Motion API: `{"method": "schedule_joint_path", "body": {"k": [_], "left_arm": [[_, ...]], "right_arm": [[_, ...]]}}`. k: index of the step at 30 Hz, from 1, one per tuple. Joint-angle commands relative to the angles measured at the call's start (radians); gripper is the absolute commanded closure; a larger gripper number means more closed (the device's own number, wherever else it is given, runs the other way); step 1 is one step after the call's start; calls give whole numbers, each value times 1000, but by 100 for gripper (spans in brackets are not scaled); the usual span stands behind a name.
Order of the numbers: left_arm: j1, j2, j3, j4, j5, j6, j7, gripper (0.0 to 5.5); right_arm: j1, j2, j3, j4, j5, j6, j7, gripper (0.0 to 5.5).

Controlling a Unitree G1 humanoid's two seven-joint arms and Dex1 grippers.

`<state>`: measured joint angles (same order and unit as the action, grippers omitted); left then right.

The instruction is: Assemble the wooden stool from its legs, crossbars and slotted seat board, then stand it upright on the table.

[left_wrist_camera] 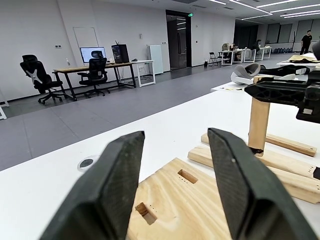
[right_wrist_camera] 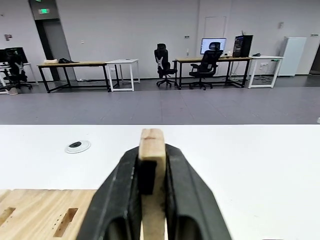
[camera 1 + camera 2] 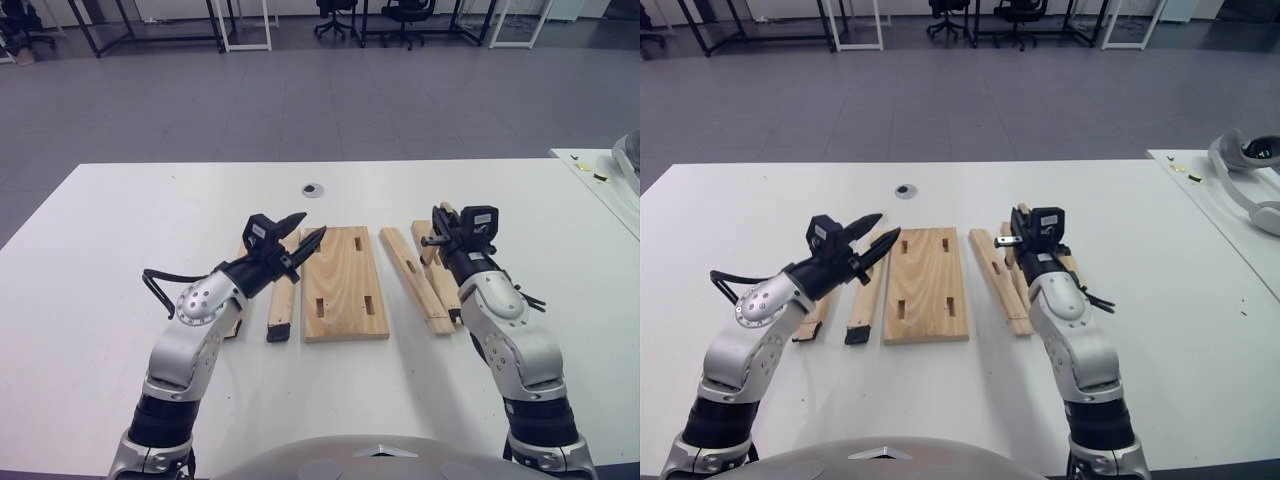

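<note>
Evidently early: right gripper (image 3: pixel 447 238) pinches a leg (image 2: pixel 152 142) upright, left gripper (image 3: pixel 300 243) gapes empty; next, slot it into the seat board (image 3: pixel 345 285).

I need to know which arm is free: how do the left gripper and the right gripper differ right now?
The left gripper has its fingers spread open with nothing between them; the right gripper is shut on a wooden piece held roughly upright. The left gripper hovers by the left edge of the seat board, the right gripper off its right edge. Both are black, two-fingered and above the white table.
</note>
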<state>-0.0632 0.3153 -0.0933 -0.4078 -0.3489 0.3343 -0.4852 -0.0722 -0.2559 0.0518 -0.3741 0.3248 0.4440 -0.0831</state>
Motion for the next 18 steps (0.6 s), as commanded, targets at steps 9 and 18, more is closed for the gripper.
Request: {"method": "schedule_joint_path", "body": {"k": [9, 18], "left_arm": [[-39, 9, 7, 19, 16, -10, -15, 321], [-43, 10, 7, 25, 18, -13, -17, 321]], "right_arm": [[-15, 24, -45, 131, -44, -138, 167, 508], [34, 97, -41, 108, -50, -152, 190, 508]]}}
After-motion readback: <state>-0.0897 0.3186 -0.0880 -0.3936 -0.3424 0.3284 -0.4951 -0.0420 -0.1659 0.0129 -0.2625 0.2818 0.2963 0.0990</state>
